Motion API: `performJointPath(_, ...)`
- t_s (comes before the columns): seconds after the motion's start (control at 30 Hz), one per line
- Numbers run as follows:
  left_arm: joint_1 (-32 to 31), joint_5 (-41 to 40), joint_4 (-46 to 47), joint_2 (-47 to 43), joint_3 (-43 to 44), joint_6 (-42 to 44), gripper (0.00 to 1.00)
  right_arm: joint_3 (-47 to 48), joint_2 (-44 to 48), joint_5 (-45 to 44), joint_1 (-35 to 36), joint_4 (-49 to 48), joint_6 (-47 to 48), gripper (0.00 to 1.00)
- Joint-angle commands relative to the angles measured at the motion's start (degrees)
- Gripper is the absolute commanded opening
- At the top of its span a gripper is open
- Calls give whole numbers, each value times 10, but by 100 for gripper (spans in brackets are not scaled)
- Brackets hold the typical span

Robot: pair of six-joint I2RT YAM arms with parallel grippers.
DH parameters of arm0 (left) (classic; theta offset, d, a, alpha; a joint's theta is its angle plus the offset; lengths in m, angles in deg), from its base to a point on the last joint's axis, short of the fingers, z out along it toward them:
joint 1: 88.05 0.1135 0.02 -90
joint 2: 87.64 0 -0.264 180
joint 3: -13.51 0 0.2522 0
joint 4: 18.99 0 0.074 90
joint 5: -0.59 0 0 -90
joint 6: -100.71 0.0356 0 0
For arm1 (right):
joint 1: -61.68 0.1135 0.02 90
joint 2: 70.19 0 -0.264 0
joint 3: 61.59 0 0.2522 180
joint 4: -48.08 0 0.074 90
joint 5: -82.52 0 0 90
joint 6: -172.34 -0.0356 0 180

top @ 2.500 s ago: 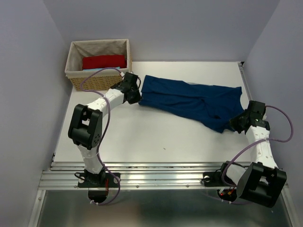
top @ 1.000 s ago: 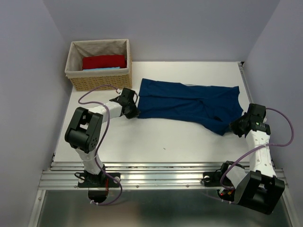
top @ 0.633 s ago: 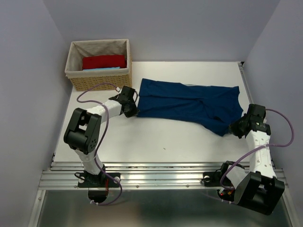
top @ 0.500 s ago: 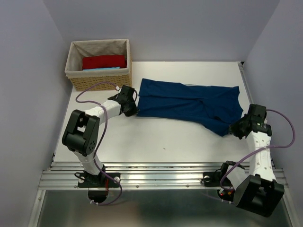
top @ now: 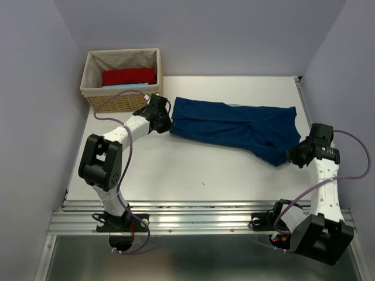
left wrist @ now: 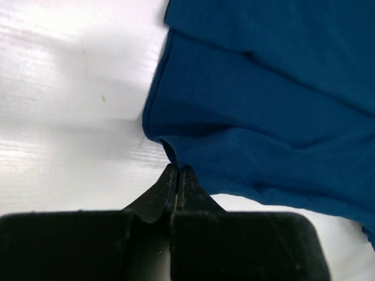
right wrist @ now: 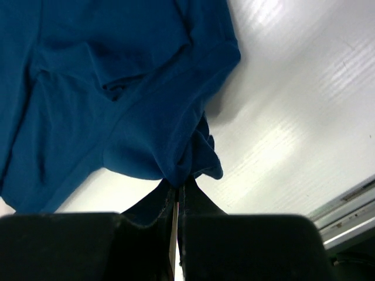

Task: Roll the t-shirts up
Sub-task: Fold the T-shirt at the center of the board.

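Note:
A navy-blue t-shirt (top: 234, 126) lies spread across the white table, stretched between both arms. My left gripper (top: 168, 127) is shut on the shirt's left edge (left wrist: 176, 158), which lifts off the table at the pinch. My right gripper (top: 289, 159) is shut on a bunched corner (right wrist: 187, 167) at the shirt's near right end. A red t-shirt (top: 129, 76) lies folded in the wicker basket, with a strip of light-blue cloth (top: 126, 85) showing at its near edge.
The wicker basket (top: 96, 96) stands at the far left corner, just behind the left arm. Grey walls close in both sides. A metal rail (top: 176, 213) runs along the near table edge.
My left gripper has closed on the shirt's left edge and holds it above the table. The right gripper, still holding its corner, has shifted slightly to the right.

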Motion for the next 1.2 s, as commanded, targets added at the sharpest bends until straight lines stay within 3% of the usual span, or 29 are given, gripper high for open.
performJointPath(0.0,9,-3,-13,33,80,13,0,61,-36,-19,-5,-64,4,1)
performJointPath(0.5,19,-42,-54,163,256,19,0,165,-242,-1,-5,-197,10,1)
performJointPath(1.03,23,-57,-57,237,315,24,0,313,-460,67,-5,-253,14,1)
performJointPath(1.17,23,-48,-54,253,328,27,0,354,-508,89,13,-263,8,5)
